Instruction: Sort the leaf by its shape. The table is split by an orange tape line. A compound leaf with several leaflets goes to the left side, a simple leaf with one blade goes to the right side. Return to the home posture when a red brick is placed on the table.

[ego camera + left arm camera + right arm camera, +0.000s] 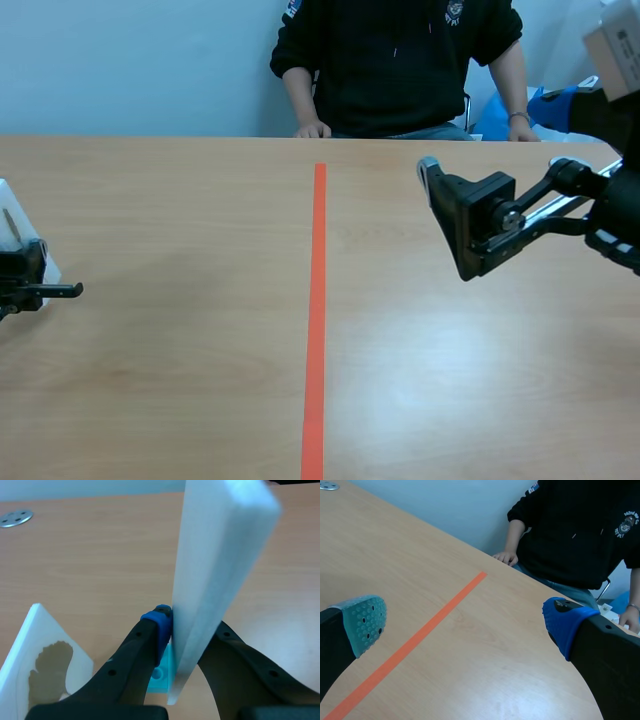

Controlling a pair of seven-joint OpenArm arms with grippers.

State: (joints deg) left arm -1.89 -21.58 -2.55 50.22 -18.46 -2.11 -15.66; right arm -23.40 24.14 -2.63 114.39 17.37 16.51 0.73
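Clamping a white card [220, 555] edge-on, left gripper [192, 630] sits far left of the tape line [317, 300]; right gripper [465, 625] hangs open, empty. Next likely: read its hidden leaf, place card.

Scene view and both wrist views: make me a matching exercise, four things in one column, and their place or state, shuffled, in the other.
Things:
1 left gripper
2 right gripper
3 orange tape line
4 person

Place or state:
A open, above the table
B seated at the table's far edge
C shut on an upright white board
D running down the table's middle

Pairs: 1-C, 2-A, 3-D, 4-B
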